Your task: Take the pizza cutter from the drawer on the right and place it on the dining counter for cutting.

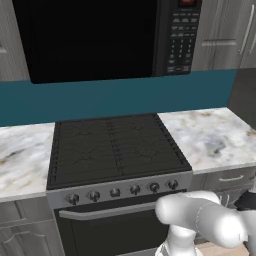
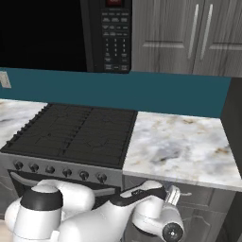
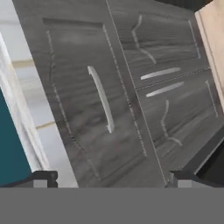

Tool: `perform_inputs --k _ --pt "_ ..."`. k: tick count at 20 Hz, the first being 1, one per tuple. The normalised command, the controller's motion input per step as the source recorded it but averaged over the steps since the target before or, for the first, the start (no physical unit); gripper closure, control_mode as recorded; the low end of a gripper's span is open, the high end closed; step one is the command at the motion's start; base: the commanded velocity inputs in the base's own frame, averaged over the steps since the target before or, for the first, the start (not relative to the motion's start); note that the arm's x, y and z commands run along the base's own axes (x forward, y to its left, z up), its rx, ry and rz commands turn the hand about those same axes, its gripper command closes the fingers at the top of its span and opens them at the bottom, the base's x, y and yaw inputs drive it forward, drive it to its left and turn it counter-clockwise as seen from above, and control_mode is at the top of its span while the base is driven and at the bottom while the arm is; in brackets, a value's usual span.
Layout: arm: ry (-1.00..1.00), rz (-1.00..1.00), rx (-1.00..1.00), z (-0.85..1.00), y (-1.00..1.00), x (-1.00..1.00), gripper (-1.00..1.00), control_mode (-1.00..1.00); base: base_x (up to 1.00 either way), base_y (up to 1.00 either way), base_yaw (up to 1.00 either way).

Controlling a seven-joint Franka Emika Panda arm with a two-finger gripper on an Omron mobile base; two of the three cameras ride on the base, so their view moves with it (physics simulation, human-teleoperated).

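Note:
The drawer (image 3: pixel 83 100) is a dark-grey panel with a curved silver handle (image 3: pixel 101 98), and it is shut. It sits just under the right marble worktop (image 2: pixel 179 146) beside the stove, and its front (image 1: pixel 231 178) also shows in the left base view. My gripper (image 3: pixel 111 181) faces this front from close by, open wide, with its fingertips (image 3: pixel 43 179) still short of the handle and nothing between them. In the right base view the hand (image 2: pixel 173 194) hangs low in front of the drawer. The pizza cutter is hidden. The dining counter is out of view.
A black stove (image 1: pixel 115 147) with a row of knobs and a steel oven bar stands left of the drawer. A black microwave (image 1: pixel 100 37) hangs above it, with grey wall cabinets (image 2: pixel 189 35) to its right. Two lower cabinet doors (image 3: pixel 175 87) adjoin the drawer.

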Motion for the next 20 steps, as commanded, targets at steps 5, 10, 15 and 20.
perform_inputs --k 5,10,15,20 --pt "-0.17 -0.02 0.08 -0.38 -0.12 0.11 -1.0 -1.0 0.0 0.0 0.0" --pt "-0.07 0.0 0.01 -0.05 -0.15 0.25 -1.0 -1.0 0.0 0.0 0.0" --pt "-0.01 0.0 0.0 -0.06 -0.27 0.27 -1.0 -1.0 0.0 0.0 0.0" --pt "-0.04 0.0 -0.02 -0.1 -0.17 0.26 -1.0 -1.0 0.0 0.0 0.0"
